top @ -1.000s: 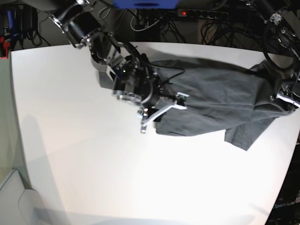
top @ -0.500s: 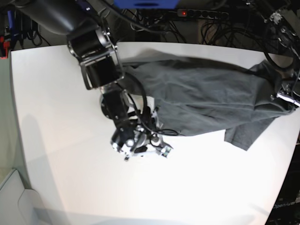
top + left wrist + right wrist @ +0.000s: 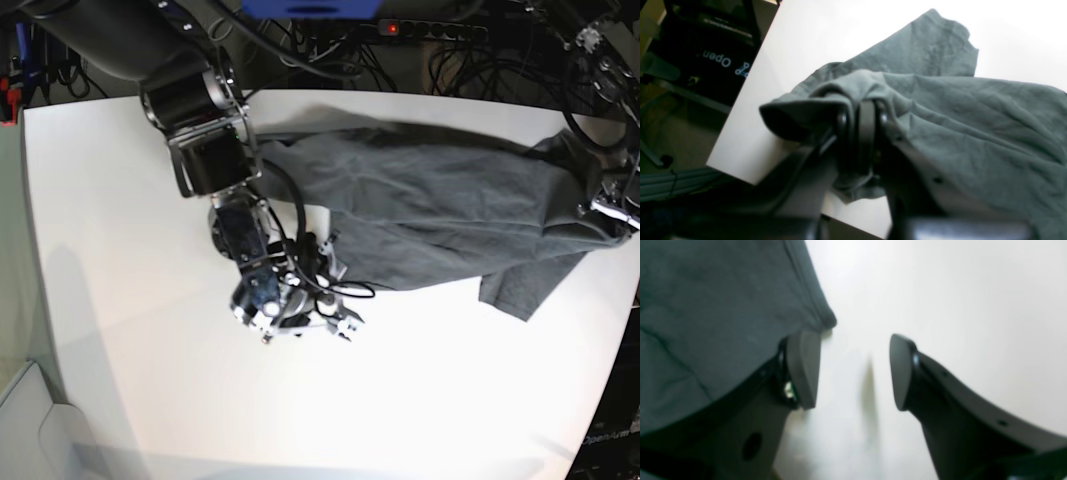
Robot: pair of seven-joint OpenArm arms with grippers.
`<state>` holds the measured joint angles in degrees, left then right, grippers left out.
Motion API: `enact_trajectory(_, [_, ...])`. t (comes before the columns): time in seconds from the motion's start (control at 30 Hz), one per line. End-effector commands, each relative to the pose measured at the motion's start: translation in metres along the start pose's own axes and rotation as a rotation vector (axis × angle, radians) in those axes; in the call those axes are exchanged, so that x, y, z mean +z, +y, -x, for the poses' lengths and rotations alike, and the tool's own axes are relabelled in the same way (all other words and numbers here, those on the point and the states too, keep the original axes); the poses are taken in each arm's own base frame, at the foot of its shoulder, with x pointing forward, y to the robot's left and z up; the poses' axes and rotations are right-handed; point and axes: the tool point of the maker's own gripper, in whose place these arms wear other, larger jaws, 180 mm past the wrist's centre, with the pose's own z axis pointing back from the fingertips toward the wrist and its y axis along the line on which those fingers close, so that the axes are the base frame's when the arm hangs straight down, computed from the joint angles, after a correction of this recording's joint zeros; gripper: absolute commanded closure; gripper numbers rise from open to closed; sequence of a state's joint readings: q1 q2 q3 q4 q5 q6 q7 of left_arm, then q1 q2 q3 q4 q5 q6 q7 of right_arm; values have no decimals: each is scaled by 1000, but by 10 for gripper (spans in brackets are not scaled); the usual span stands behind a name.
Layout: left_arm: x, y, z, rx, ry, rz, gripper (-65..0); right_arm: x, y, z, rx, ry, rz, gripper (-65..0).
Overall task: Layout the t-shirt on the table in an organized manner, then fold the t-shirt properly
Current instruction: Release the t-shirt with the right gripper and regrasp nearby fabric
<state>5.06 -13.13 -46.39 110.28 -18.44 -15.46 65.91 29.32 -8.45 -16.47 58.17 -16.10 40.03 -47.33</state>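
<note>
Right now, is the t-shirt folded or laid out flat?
Neither: the t-shirt lies stretched but rumpled across the table, one end bunched in the shut left hand. The right hand is open, empty.

The crumpled short-sleeved cloth t-shirt point(image 3: 440, 215) is plain dark charcoal-grey with no print. The smooth matte desk point(image 3: 130, 250) is plain white. At the desk's 12 o'clock edge, cables point(image 3: 320, 55) are black.

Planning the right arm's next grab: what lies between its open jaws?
Only bare table, seen in the right wrist view; the t-shirt hem lies beside one jaw.
</note>
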Motion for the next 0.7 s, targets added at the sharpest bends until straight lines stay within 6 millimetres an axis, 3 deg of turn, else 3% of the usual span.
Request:
enact_trajectory(0.0, [4, 2, -17, -11, -59, -5, -2, 9, -8, -25, 4, -68, 14, -341])
enact_trajectory(0.13, [4, 2, -18, -9, -62, -6, -2, 9, -3, -31, -13, -96, -14, -341])
enact_trajectory(0.3, [4, 2, -18, -9, -62, -6, -2, 6, 20, -44, 74, -105, -52, -341])
enact_trajectory(0.43, [5, 3, -18, -9, -62, -9, -2, 2, 34, -41, 100, -95, -71, -341])
enact_trajectory(0.67, [4, 3, -16, -6, -60, -9, -2, 0, 41, -46, 100, -146, -84, -341])
